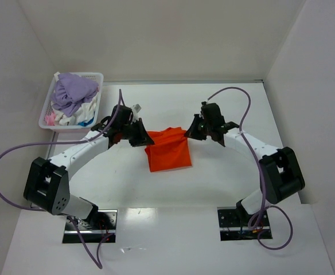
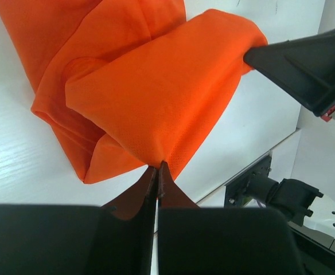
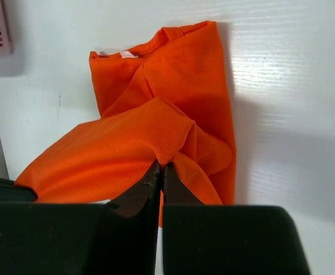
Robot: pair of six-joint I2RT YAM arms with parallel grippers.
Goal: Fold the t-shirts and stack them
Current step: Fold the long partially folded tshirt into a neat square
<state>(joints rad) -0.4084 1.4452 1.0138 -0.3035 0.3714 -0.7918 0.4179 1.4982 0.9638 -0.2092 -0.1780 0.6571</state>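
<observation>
Top external, left gripper [image 1: 148,137], right gripper [image 1: 186,133] pinching t-shirt [image 1: 168,156] edge

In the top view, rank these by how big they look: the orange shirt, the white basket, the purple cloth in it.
Largest: the white basket.
Then the orange shirt and the purple cloth. They look too alike to rank, though only the cloth is bunched up.

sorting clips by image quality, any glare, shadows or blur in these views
top external: even soft light, orange t-shirt sharp, only faint shadows; left wrist: cloth weave crisp, left fingers close and blurred; right wrist: right fingers blurred too, shirt throws a soft shadow on the table, mild sheen there
</observation>
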